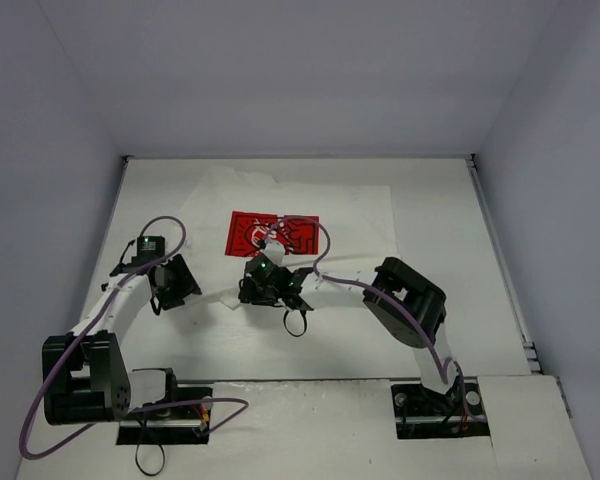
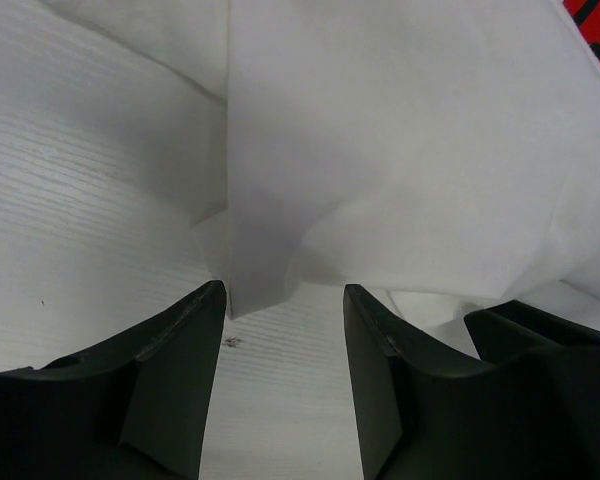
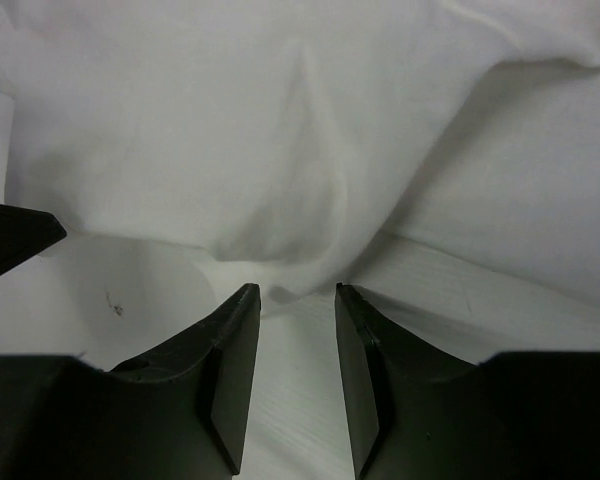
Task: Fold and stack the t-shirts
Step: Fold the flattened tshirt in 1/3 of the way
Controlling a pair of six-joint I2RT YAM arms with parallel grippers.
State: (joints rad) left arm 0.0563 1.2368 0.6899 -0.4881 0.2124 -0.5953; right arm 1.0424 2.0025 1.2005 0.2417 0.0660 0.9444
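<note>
A white t-shirt (image 1: 355, 215) with a red printed square (image 1: 290, 228) lies spread on the white table, with its near part bunched into folds. My left gripper (image 1: 180, 290) is open and empty at the shirt's near-left edge. In the left wrist view a folded corner of the shirt (image 2: 255, 285) lies just ahead of the gripper (image 2: 284, 300). My right gripper (image 1: 253, 290) is open and empty low over the shirt's near edge. In the right wrist view crumpled fabric (image 3: 280, 150) lies just beyond the gripper (image 3: 297, 295).
The white table (image 1: 416, 252) is walled at the back and on both sides. The right arm (image 1: 405, 295) reaches leftward across the near part of the table. The two grippers are close together. A dark part of the other gripper (image 2: 545, 335) shows at the lower right of the left wrist view.
</note>
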